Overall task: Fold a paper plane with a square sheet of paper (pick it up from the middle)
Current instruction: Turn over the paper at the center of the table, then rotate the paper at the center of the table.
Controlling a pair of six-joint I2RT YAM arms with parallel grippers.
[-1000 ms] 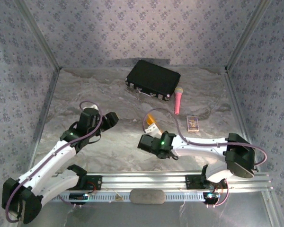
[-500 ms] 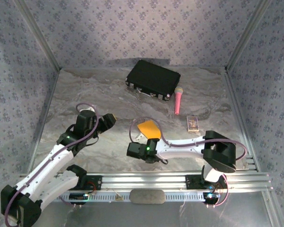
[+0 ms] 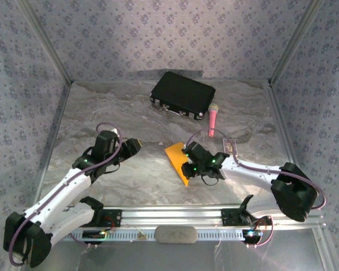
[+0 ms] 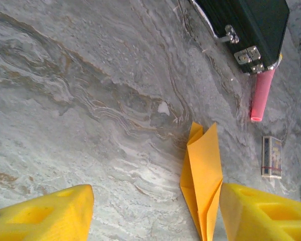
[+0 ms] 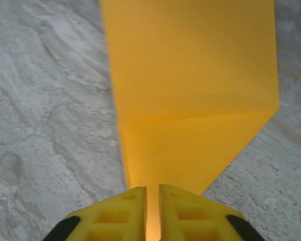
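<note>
The black case [image 3: 183,95] lies shut at the upper middle of the top view. It is a hard rectangular box with metal latches and a handle on its near edge, and its inside cannot be seen. A pink microphone [image 3: 212,119] lies just beside the case's right corner. Below that is a small flat box [image 3: 230,145] with a band around it. All of these rest on the table [image 3: 101,113], a grey surface with marbled swirls.

The orange-yellow paper [image 3: 176,156] sits near the centre of the top view, folded into a thin, smooth wedge with sharp creases. Its long axis runs from upper left to lower right there. The broad end is at the upper left and the narrow tip points to the lower right. In the right wrist view a crease crosses the paper, which tapers down towards the bottom of the frame.

The right tool [image 5: 152,193] has its yellow foam fingers nearly together, not yet pinching that tapered end. The left tool [image 4: 155,201] is spread wide with nothing between its fingers. It is left of centre in the top view, apart from the paper.
</note>
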